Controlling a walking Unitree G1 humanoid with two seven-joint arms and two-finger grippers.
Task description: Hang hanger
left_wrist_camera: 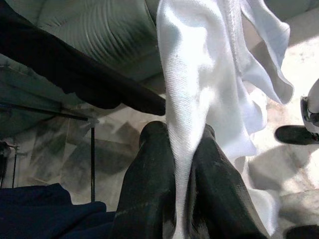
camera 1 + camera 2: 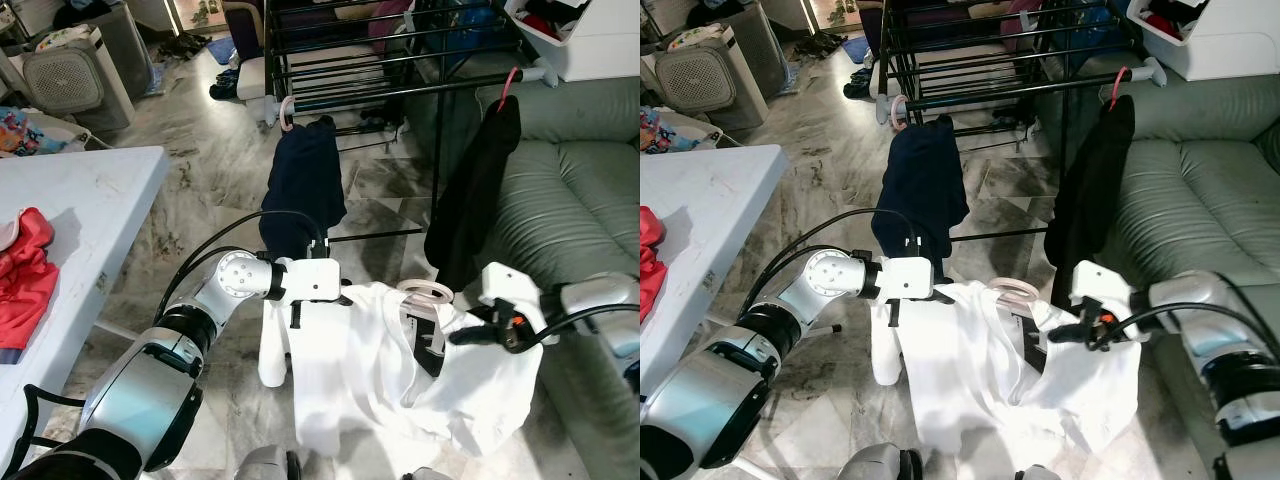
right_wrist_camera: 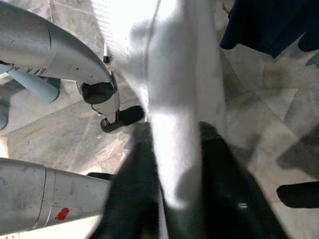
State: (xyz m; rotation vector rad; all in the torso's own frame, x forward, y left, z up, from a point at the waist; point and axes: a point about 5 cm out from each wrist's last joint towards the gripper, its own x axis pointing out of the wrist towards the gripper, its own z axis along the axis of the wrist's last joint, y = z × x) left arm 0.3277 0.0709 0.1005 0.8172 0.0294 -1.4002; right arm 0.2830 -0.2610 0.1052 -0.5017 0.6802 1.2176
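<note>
White shirt, on a pink hanger, is held up between both grippers. Left gripper and right gripper jaws are clamped on its cloth, before the black rack.

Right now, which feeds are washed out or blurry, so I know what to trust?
Left eye view: sharp; the white shirt is bright but readable. Left wrist view: the cloth between the left gripper is bright but readable, the background clear. Right wrist view: the right gripper is soft and shadowed, the shirt blown out at the top.
</note>
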